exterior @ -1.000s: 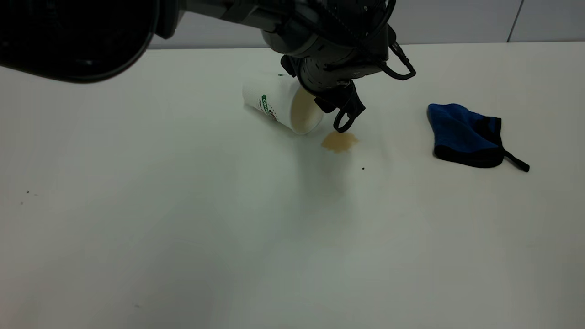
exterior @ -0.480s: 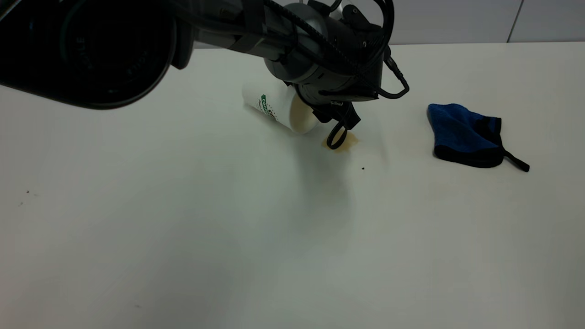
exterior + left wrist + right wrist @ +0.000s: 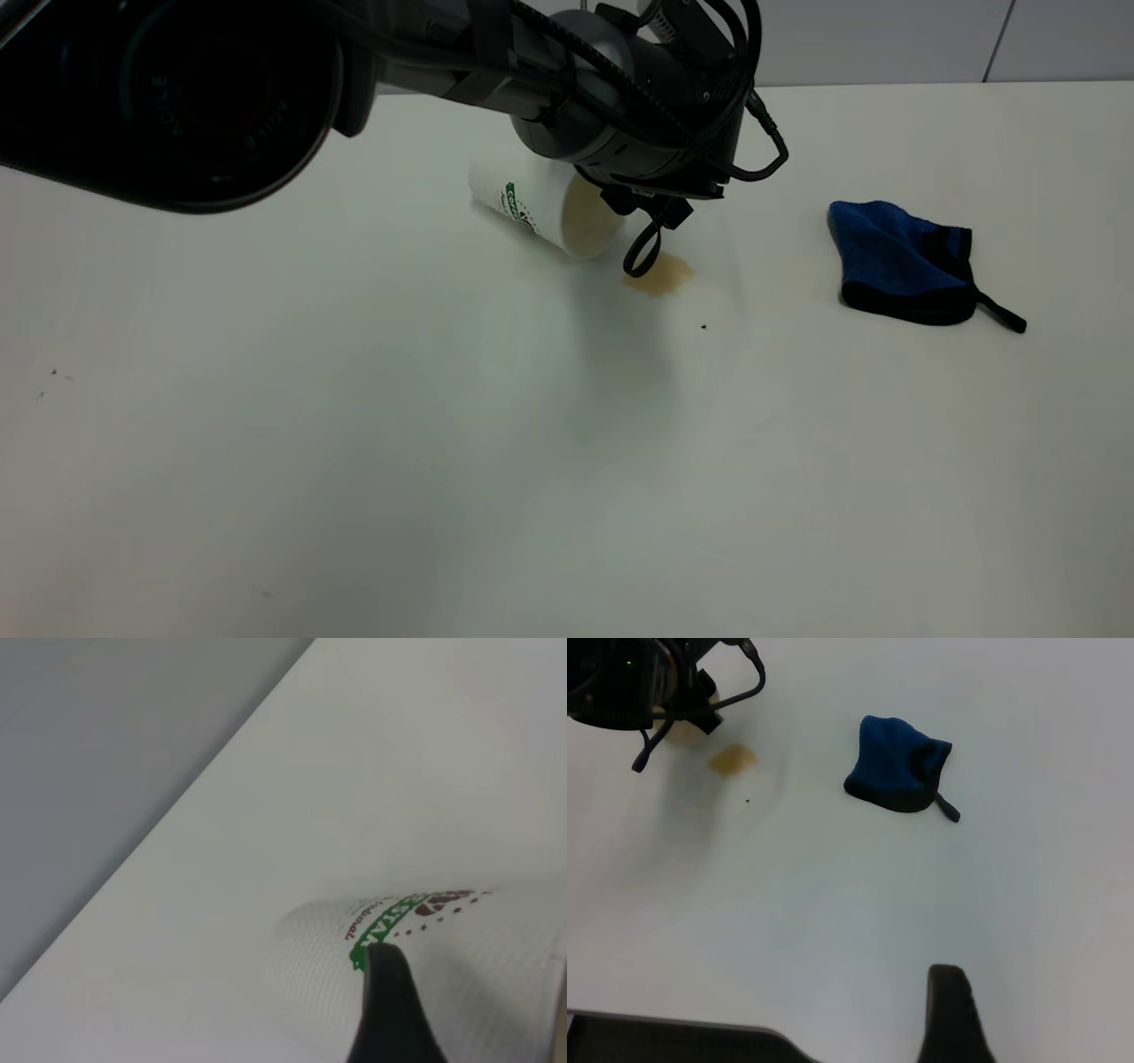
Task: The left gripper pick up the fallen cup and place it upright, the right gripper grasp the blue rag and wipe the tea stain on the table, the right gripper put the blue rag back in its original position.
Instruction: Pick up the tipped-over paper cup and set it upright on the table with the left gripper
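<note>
The paper cup [image 3: 540, 206] lies on its side on the white tabletop [image 3: 354, 443], long axis slanting, open mouth facing the tea stain [image 3: 658, 275] just beside its rim. The left pincer [image 3: 631, 197] sits at the cup's mouth; whether it grips cannot be told. One of its fingers [image 3: 387, 1010] lies against the cup's wall. The blue rag [image 3: 899, 263] lies well apart. The right pincer [image 3: 950, 1014] hangs high above; whether it is open or closed cannot be told.

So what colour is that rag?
The rag is royal blue with black edging, clearest in the exterior view.
</note>
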### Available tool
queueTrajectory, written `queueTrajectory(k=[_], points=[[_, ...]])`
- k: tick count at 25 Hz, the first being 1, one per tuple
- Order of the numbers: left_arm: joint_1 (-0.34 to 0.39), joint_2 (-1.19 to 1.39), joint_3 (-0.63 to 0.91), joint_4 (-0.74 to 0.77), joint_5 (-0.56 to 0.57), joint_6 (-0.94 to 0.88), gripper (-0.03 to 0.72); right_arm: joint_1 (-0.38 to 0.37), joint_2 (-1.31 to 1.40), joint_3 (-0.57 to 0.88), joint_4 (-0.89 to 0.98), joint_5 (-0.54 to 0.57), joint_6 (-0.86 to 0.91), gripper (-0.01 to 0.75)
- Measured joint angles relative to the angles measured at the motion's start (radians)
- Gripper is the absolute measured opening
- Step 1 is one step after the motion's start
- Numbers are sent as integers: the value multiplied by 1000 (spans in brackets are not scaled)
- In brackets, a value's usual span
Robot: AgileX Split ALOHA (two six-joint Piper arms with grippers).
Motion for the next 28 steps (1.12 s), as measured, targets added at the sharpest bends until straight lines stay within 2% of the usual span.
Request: queueTrajectory(k=[7,13,16,20,21,25,28], points=[[62,0,0,-2,5,-4,504,0,0,0,0,0,0,545],[70,0,0,-5,5,-5,454,0,0,0,0,0,0,545],[70,0,0,-4,21,-16,348,0,0,0,0,0,0,545],[70,0,0,-2,67,-17,93,0,0,0,0,0,0,545],[70,-1,0,0,79,-8,56,0,0,0,0,0,0,545],[70,-40,-1,-33,97,18,10,0,0,0,0,0,0,545],[76,-101,-1,-113,96,101,7,0,0,0,0,0,0,545]])
